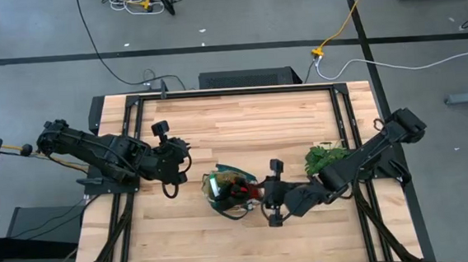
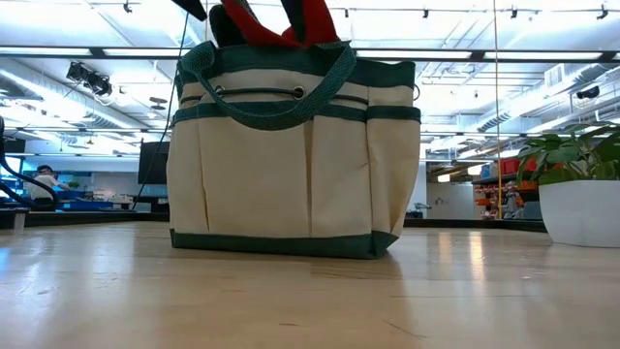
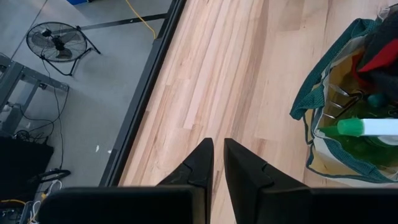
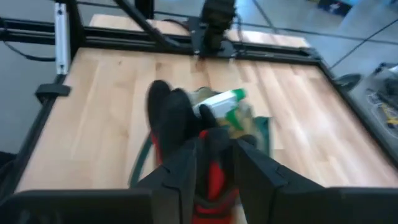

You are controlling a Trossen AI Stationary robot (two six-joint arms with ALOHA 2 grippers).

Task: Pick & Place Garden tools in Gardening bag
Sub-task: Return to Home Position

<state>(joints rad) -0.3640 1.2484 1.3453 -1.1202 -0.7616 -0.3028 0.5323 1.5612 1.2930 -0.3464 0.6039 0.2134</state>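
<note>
The beige gardening bag (image 1: 225, 199) with green trim stands upright on its base at the table's middle, and shows in the low view (image 2: 291, 145). A green spray bottle (image 3: 367, 127) with a white nozzle lies inside it, among other tools. My right gripper (image 1: 265, 196) is at the bag's right side, closing on the red-black gloves (image 4: 168, 112), which stick up above the bag's rim (image 2: 291, 21). My left gripper (image 3: 217, 149) hangs empty over bare wood to the left of the bag, its fingers nearly together. My right gripper has the gloves' red part (image 4: 214, 177) between its two fingers. It comes from the table's right side, slanting down. The black glove fingers (image 4: 163, 106) reach out past the fingertips over the bag's open top. How far into the bag the gloves reach is hidden.
A leafy plant (image 1: 326, 153) in a white pot (image 2: 581, 213) stands at the table's right, beside my right arm. Bare wood lies in front of the bag and behind it. Black frame rails (image 1: 215, 93) run along the table's edges.
</note>
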